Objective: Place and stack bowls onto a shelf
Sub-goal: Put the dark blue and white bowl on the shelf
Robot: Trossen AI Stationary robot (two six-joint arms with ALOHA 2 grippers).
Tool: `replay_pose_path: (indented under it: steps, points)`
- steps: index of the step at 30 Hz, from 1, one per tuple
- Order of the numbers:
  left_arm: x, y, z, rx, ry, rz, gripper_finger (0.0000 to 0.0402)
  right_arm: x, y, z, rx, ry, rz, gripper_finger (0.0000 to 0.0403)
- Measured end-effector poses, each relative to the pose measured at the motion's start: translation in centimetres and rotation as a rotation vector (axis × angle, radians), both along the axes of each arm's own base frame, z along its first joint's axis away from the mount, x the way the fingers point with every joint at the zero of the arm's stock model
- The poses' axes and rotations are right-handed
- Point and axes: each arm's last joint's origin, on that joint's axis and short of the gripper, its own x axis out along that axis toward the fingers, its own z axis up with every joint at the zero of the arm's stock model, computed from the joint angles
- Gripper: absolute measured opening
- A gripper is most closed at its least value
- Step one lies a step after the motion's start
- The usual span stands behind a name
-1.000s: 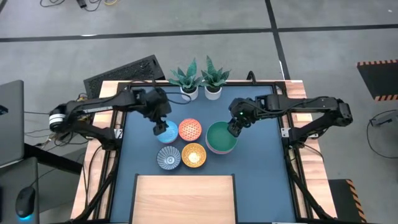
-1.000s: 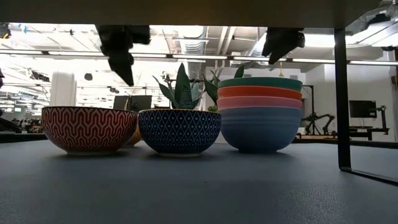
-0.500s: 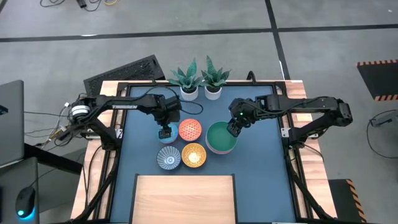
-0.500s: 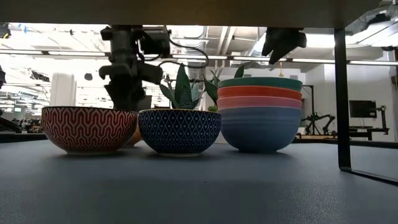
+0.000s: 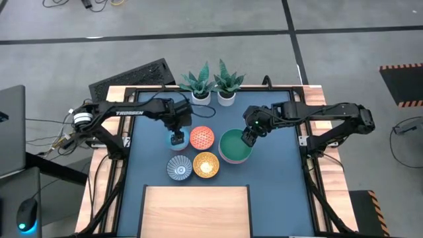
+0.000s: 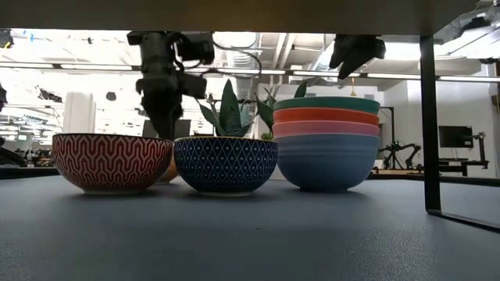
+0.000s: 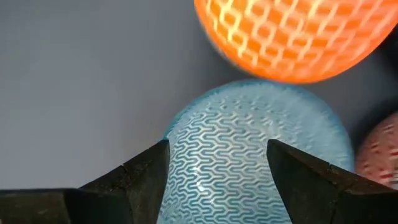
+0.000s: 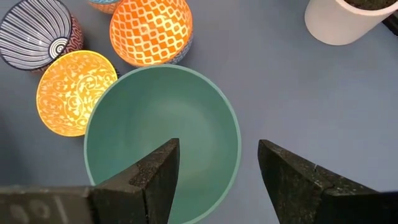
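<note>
Left wrist view shows the left gripper (image 7: 217, 163) spread open directly over the light blue patterned bowl (image 7: 249, 149), with the orange bowl (image 7: 298, 34) just beyond. The right gripper (image 8: 217, 163) hangs open above the green bowl (image 8: 161, 140) topping the 4-bowl stack.

Both arms are dark, jointed tubes. The left arm (image 5: 125, 112) bears white lettering and a silver ring; the right arm (image 5: 317, 112) shows a green light.

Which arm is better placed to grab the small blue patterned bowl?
Left. Its hand hangs open right over the small blue patterned bowl, fingers straddling it. The right hand is open over the large plain green bowl, farther off.
</note>
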Motion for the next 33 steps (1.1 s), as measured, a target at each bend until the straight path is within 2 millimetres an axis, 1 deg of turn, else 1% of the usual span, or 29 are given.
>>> replay_pose_path:
  steps: [3,6,8,10,12,16,19,24,28,31,33]
  points:
    - [-0.4,-0.9,1.7,-0.052,-0.077,-0.031,0.0254,0.0,0.0,0.0,0.000,0.000,0.000,0.0244]
    - [-0.9,-2.8,3.5,-0.125,-0.180,-0.229,0.0254,0.0,0.0,0.0,0.000,0.000,0.000,0.0244]
    - [-1.2,-4.1,4.4,-0.114,-0.223,-0.328,0.0253,0.0,0.0,0.0,0.000,0.000,0.000,0.0244]
    - [-1.2,-5.4,4.9,-0.079,-0.230,-0.397,0.0253,0.0,0.0,0.0,0.000,0.000,0.000,0.0244]
    - [-1.1,-6.8,4.9,-0.065,-0.223,-0.476,0.0253,0.0,0.0,0.0,0.000,0.000,0.000,0.0244]
    - [-0.2,-9.6,3.8,-0.059,-0.181,-0.636,0.0253,0.0,0.0,0.0,0.000,0.000,0.000,0.0244]
    - [0.5,-10.8,2.6,-0.028,-0.132,-0.677,0.0253,0.0,0.0,0.0,0.000,0.001,0.000,0.0244]
    - [1.7,-11.0,0.4,-0.057,-0.057,-0.651,0.0253,0.0,0.0,0.0,0.000,0.001,0.000,0.0244]
    - [2.6,-10.9,-1.0,-0.051,-0.031,-0.616,0.0253,0.0,0.0,0.0,0.008,-0.003,-0.014,0.0244]
    - [3.1,-10.9,-1.7,-0.041,-0.023,-0.608,0.0253,0.0,0.0,0.0,0.012,-0.004,-0.017,0.0244]
    - [3.2,-10.9,-1.7,-0.035,-0.029,-0.607,0.0253,0.0,0.2,0.0,0.011,-0.004,-0.013,0.0244]
